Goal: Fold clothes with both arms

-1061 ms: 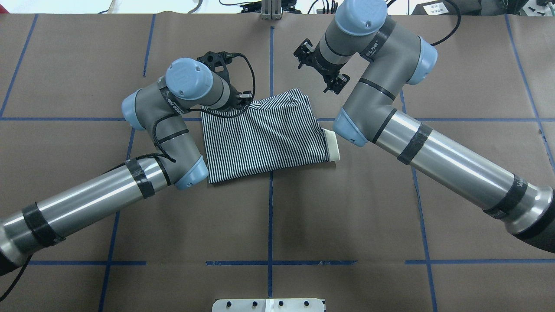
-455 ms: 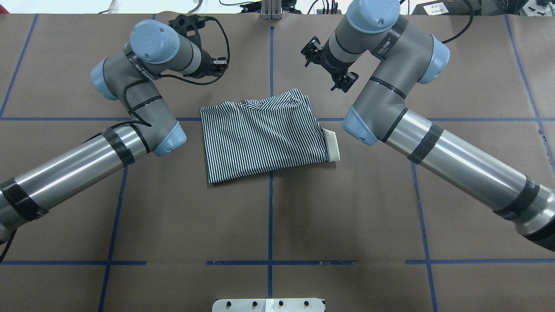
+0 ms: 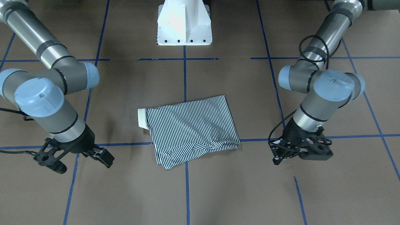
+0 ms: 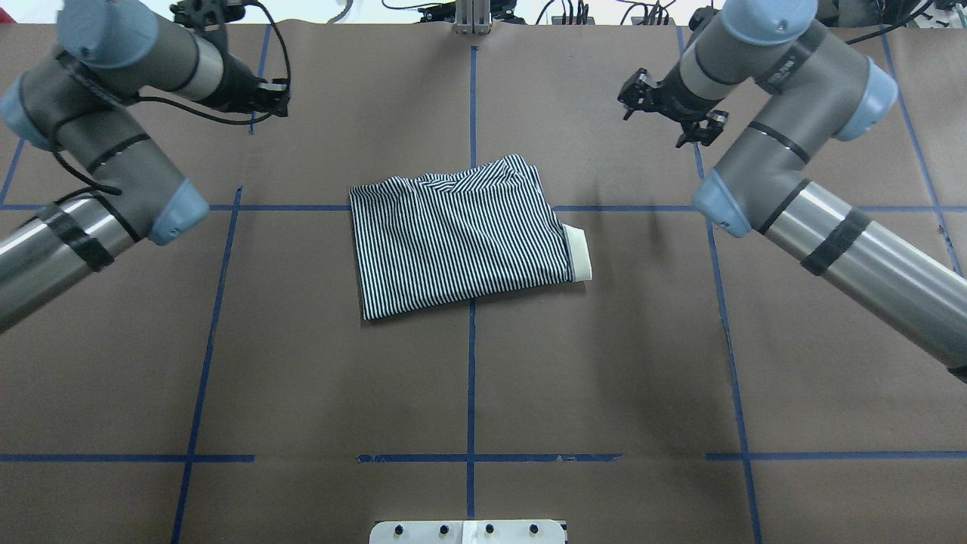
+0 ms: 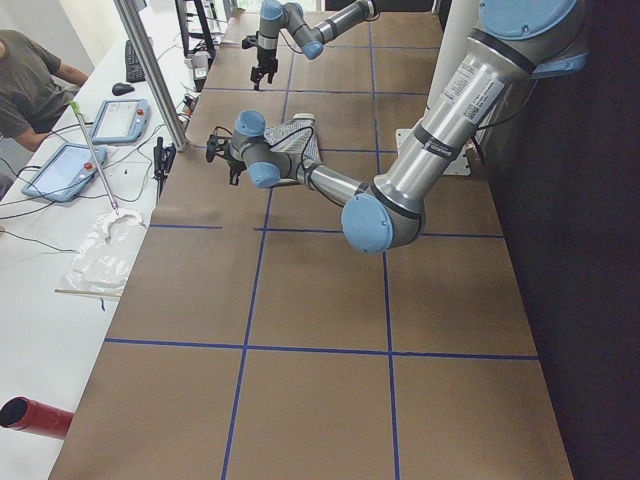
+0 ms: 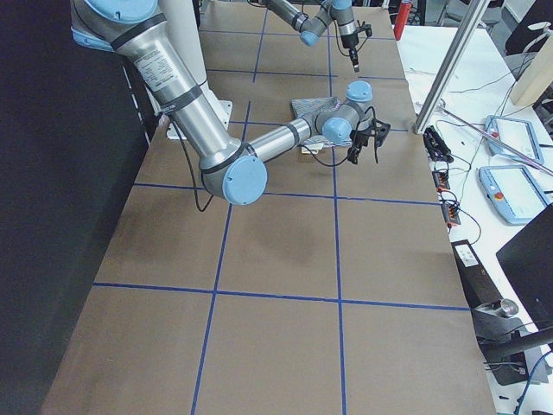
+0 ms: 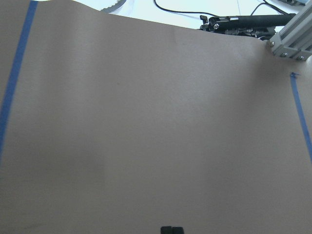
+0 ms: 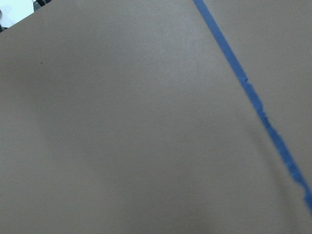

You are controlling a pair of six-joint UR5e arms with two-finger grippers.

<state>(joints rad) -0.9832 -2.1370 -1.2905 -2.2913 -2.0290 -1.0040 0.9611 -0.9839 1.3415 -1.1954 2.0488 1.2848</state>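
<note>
The striped polo shirt (image 4: 461, 234) lies folded into a rough rectangle at the table's middle, its white collar (image 4: 579, 255) poking out on the right edge. The same shirt (image 3: 190, 128) shows a rumpled fold at its near edge in the front-facing view. Both grippers hang apart from it and hold nothing. My left gripper (image 4: 277, 97) is at the far left with its fingertips (image 7: 171, 230) pressed together, so it is shut. My right gripper (image 4: 665, 112) is at the far right, open, and its spread fingers also show in the front-facing view (image 3: 76, 161). Its wrist view holds only brown paper and tape.
Brown paper with blue tape lines (image 4: 471, 363) covers the table. The white pedestal base (image 3: 184, 28) stands at the robot's side. An aluminium post (image 4: 472, 19) and cables sit past the far edge. A person (image 5: 30, 85) and tablets are at a side bench.
Both arms have swung outward from the shirt, the left far to the left and the right to the right. The shirt has stayed put.
</note>
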